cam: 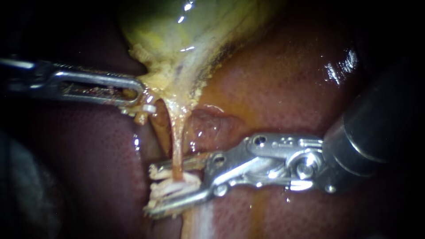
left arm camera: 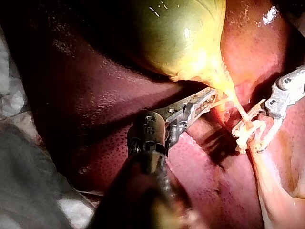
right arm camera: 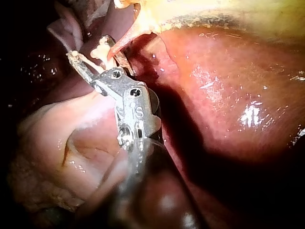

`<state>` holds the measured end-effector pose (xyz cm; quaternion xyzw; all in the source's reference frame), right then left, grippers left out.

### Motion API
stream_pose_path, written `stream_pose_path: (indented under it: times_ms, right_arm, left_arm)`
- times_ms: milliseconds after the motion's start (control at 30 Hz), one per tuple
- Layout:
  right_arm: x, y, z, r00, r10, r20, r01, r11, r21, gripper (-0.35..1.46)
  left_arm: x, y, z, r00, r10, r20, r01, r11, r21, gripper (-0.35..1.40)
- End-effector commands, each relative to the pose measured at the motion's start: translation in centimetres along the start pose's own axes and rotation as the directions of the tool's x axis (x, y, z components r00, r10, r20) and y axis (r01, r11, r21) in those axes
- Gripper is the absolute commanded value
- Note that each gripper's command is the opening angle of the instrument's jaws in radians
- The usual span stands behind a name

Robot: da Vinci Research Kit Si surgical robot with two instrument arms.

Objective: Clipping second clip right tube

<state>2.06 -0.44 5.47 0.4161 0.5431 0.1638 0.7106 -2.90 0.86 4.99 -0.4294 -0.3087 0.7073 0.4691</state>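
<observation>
The green-yellow gallbladder [cam: 177, 35] narrows to a fatty neck, from which a thin pale tube [cam: 177, 137] runs down. My left instrument [cam: 137, 95] comes in from the left, and its jaws are shut on the gallbladder's neck, holding it taut. My right instrument [cam: 152, 190] reaches in from the right. Its jaws straddle the lower end of the tube and press from both sides on a white clip [cam: 175, 186] that sits around the tube. The left wrist view shows the clip [left arm camera: 248, 133] as a pale loop at the right instrument's jaw tips. The right wrist view shows the tube [right arm camera: 121, 45] entering the jaws [right arm camera: 90, 59].
Dark red, wet liver [cam: 287, 88] surrounds the site on both sides and lies beneath the tube. Pale tissue [right arm camera: 62, 143] bulges beside the right instrument's shaft. Grey cloth [left arm camera: 28, 157] lies beside the left instrument's shaft.
</observation>
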Motion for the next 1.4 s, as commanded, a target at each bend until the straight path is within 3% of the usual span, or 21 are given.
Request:
stream_pose_path:
  times_ms: [33, 367, 733, 867, 1000, 1400]
  right_arm:
    - [0.00, -0.01, 0.00, 1.000, 0.005, 0.000, -0.005, 1.000, -0.002, 0.42]
    - [0.03, 0.03, -0.03, 1.000, 0.017, -0.012, -0.017, 1.000, -0.016, 0.32]
    - [0.04, 0.09, -0.08, 0.997, 0.072, -0.030, -0.074, 0.996, -0.045, -0.02]
    - [0.03, 0.11, -0.09, 0.990, 0.137, -0.030, -0.138, 0.989, -0.044, -0.35]
    - [0.00, 0.12, -0.13, 0.979, 0.200, -0.031, -0.202, 0.978, -0.050, -0.35]
    - [-0.04, 0.12, -0.14, 0.979, 0.204, -0.016, -0.204, 0.977, -0.061, -0.35]
  left_arm:
    - [0.00, 0.00, 0.00, 1.0000, 0.000, 0.000, 0.000, 1.000, 0.000, -0.35]
    - [0.00, 0.00, 0.00, 1.0000, 0.000, -0.003, 0.000, 1.000, -0.002, -0.35]
    - [0.00, 0.00, 0.01, 1.0000, 0.000, -0.003, 0.000, 1.000, -0.002, -0.35]
    - [0.00, 0.00, 0.01, 1.0000, 0.000, -0.003, 0.000, 1.000, -0.001, -0.35]
    - [0.00, 0.00, 0.01, 1.0000, 0.000, -0.003, 0.000, 1.000, -0.001, -0.35]
    - [0.00, -0.01, 0.02, 1.0000, 0.000, -0.001, 0.000, 1.000, 0.001, -0.35]
